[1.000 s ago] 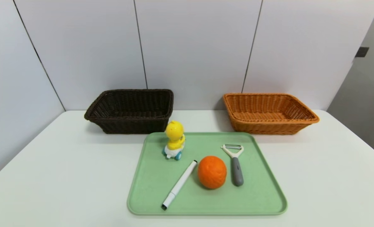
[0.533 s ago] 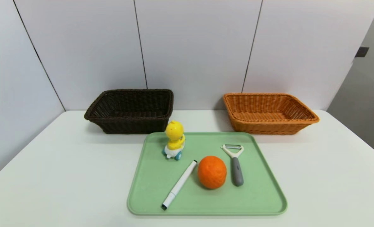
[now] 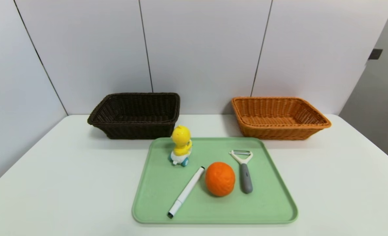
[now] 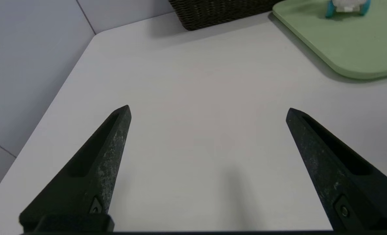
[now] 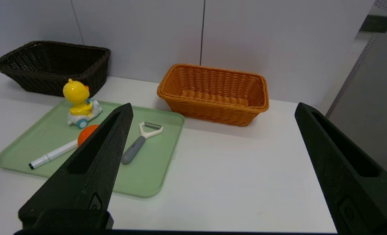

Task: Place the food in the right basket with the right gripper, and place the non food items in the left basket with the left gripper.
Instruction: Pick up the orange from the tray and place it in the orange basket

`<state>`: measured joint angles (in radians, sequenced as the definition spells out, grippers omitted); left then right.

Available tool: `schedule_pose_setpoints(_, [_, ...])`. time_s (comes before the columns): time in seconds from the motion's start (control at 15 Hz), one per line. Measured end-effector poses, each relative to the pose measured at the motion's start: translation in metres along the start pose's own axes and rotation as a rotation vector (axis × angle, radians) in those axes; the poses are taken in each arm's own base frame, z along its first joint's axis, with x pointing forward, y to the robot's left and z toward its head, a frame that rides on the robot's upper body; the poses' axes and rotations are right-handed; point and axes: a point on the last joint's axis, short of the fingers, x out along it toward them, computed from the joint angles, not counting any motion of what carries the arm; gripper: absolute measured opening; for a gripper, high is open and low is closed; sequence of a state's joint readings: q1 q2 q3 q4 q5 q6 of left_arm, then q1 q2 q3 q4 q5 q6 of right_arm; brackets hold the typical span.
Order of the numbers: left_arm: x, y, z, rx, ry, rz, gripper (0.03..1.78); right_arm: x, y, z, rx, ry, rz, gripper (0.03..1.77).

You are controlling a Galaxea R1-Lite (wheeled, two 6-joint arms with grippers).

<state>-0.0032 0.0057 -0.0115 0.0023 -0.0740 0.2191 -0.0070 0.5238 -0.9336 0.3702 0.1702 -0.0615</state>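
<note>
- Nothing on the table (image 3: 66, 183) has shifted since the earlier head views: fruit, toy, pen, peeler, tray and both baskets sit in the same spots, and neither arm appears in the head view.
- A pale green tray (image 3: 272, 209) lies flat on the white table, near the front and roughly centred.
- The food, a round orange fruit (image 3: 220, 179) with dimpled skin, rests on the tray a little forward of its middle.
- A white marker pen (image 3: 186, 191) lies diagonally on the tray just left of the fruit, its far end close beside it.
- A Y-peeler (image 3: 244, 170) with a grey handle and white head lies just right of the fruit, head pointing toward the back wall.
- A yellow duck toy (image 3: 181, 145) on a white wheeled base stands upright near the tray's back left corner.
- The left basket (image 3: 135, 114), dark brown wicker, stands behind the tray to the left, against the wall; nothing shows inside it.
- The right basket (image 3: 279, 117), orange-tan wicker, stands behind the tray to the right; its visible floor is bare.
- The left gripper (image 4: 207, 111) hovers over bare table left of the tray, fingers spread wide with nothing between them.
- The right gripper (image 5: 213, 109) sits raised at the table's right side, looking across at the tray and the orange basket, fingers spread wide and holding nothing.
</note>
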Motion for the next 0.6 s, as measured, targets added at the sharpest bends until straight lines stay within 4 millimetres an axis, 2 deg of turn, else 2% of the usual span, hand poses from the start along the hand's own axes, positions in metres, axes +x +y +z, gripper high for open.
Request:
schedule_pose_setpoints(0.13, [-0.001,0.002,0.013,0.024,0.029,-0.039,1.69,0.031,-0.007,0.033,-0.006,0.046,0.001,1.71])
schedule_pose_setpoints(0.27, [0.004,0.008,0.041,0.01,0.067,-0.072,1.69,0.068,-0.015,0.06,-0.006,0.088,0.008,1.71])
schedule_pose_setpoints(0.4, [0.017,0.016,0.077,-0.028,0.094,-0.108,1.69,0.103,-0.02,0.078,-0.001,0.131,0.03,1.71])
schedule_pose_setpoints(0.6, [0.058,0.034,0.144,-0.099,0.127,-0.145,1.69,0.153,-0.009,0.089,0.026,0.253,0.094,1.71])
